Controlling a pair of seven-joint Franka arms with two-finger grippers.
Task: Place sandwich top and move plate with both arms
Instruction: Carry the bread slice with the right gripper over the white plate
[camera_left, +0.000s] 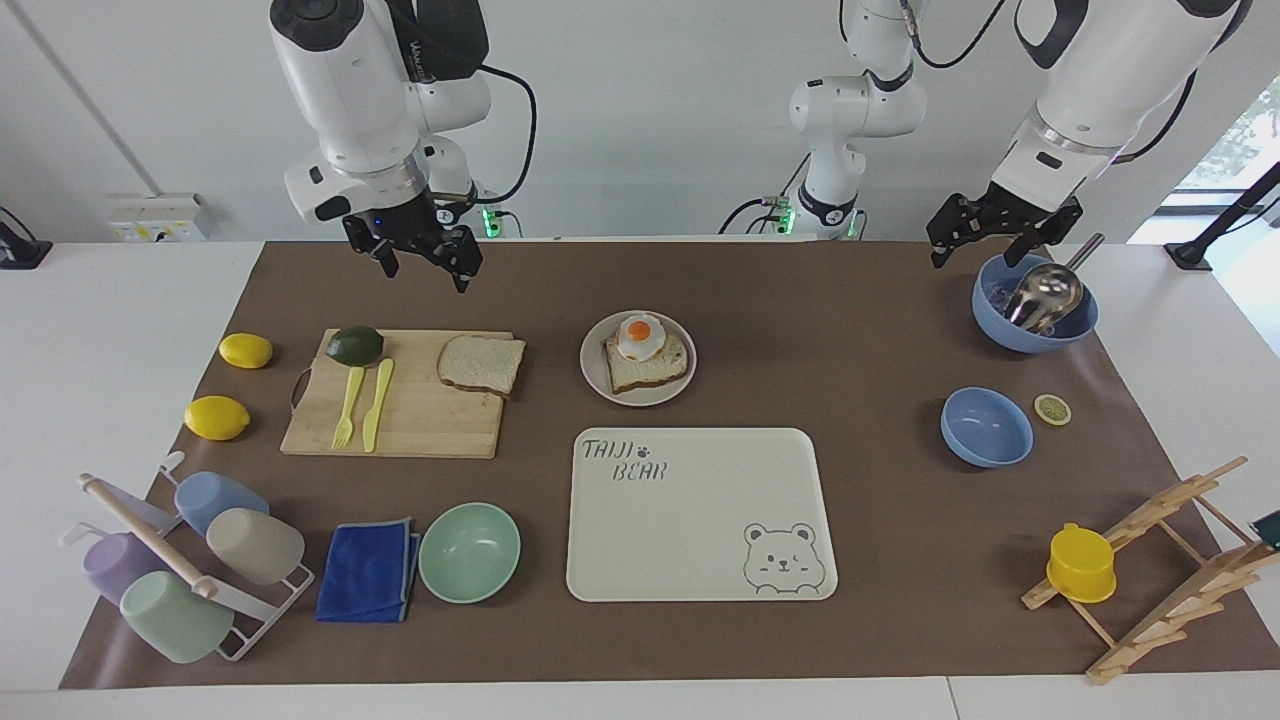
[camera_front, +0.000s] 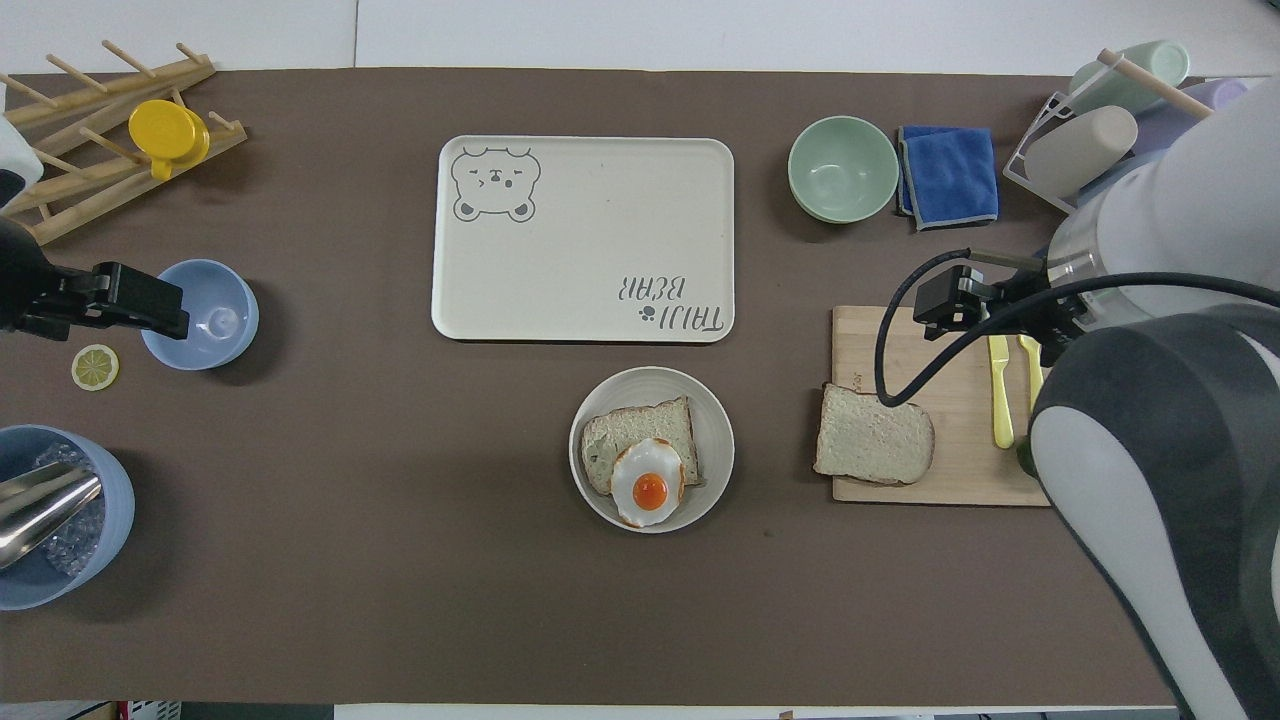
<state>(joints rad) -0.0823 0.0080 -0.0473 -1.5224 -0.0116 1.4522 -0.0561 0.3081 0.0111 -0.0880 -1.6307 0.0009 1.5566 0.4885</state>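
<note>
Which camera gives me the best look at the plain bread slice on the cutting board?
Facing view: the sandwich top lies fully visible on the cutting board. In the overhead view the sandwich top is larger, but a black cable crosses its corner.

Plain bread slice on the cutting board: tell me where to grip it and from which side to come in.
The plain bread slice lies flat on the cutting board, its corner toward the plate slightly overhanging the board's edge. Probably best: the right tool descends from above and pinches two opposite crust edges, since flat bread offers no other hold.
</note>
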